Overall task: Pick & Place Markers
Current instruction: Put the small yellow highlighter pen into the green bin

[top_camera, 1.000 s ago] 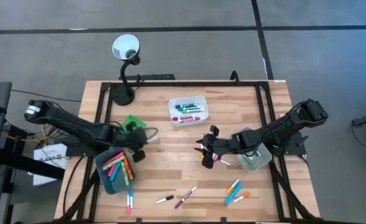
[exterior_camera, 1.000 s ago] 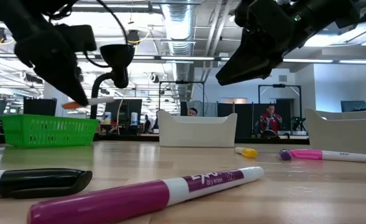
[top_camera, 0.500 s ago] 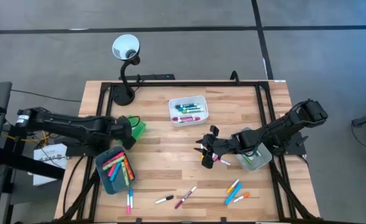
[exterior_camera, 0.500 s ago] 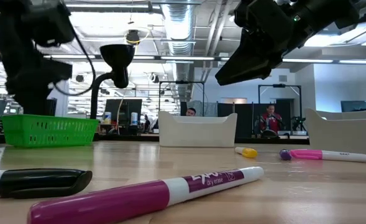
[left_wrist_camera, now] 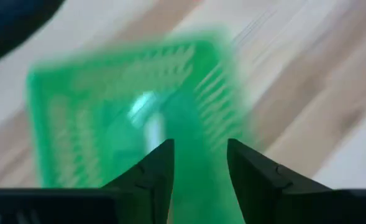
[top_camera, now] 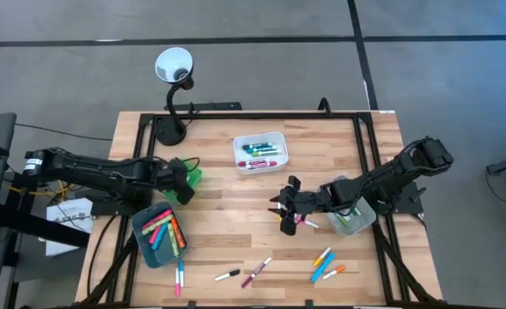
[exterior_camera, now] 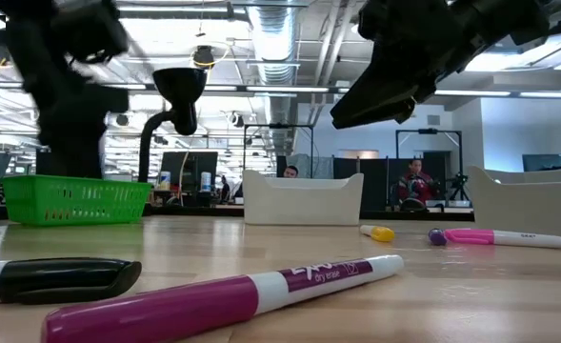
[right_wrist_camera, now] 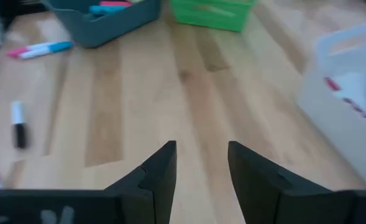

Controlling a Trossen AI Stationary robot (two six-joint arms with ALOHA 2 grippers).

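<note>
My left gripper hovers over the green basket, open; in the left wrist view a blurred white shape, perhaps a marker, lies in the basket. My right gripper hangs open and empty above mid-table, its fingers over bare wood. A pink-capped marker lies just beside it. Loose markers lie near the front edge: a pink-and-blue pair, a black one, a magenta one, and blue and orange ones.
A teal tray with several markers stands front left. A white tray of markers stands at the back centre. A clear grey tray lies under the right arm. A lamp stands on its base at the back left.
My left gripper has gone from beside the teal tray toward the table's far left, ending over the green basket. The white marker with an orange cap that stuck out of its fingers in the low view no longer shows there.
</note>
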